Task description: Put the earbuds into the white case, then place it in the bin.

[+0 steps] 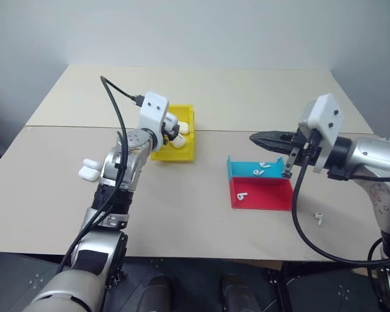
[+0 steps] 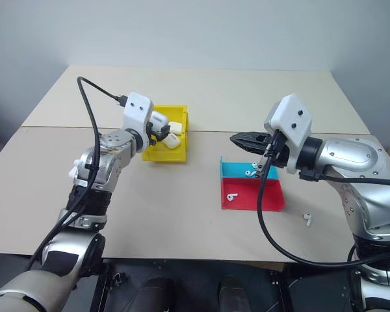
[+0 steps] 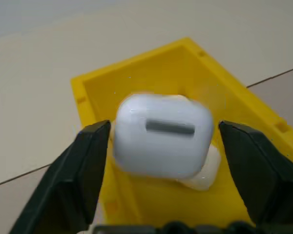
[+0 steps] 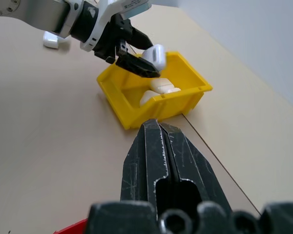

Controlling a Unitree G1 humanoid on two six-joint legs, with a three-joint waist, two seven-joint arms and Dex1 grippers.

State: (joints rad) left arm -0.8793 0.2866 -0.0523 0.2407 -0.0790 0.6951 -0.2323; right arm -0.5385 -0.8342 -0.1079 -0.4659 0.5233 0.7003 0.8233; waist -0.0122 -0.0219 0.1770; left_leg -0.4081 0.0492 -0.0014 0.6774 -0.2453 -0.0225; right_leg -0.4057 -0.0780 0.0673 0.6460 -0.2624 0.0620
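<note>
My left gripper point(image 1: 171, 130) hangs open over the yellow bin point(image 1: 182, 155). A shut white case point(image 3: 161, 139) sits between its fingers with a gap on each side, above other white cases point(image 4: 158, 87) lying in the bin. My right gripper point(image 1: 257, 138) is shut and empty, held above the tray. Earbuds point(image 1: 241, 195) lie in the tray, and one more earbud point(image 1: 319, 218) lies on the table near my right arm.
A shallow red-and-blue tray point(image 1: 266, 195) sits right of centre. Two more white cases point(image 1: 88, 170) rest on the table beside my left forearm. A seam crosses the table under the bin.
</note>
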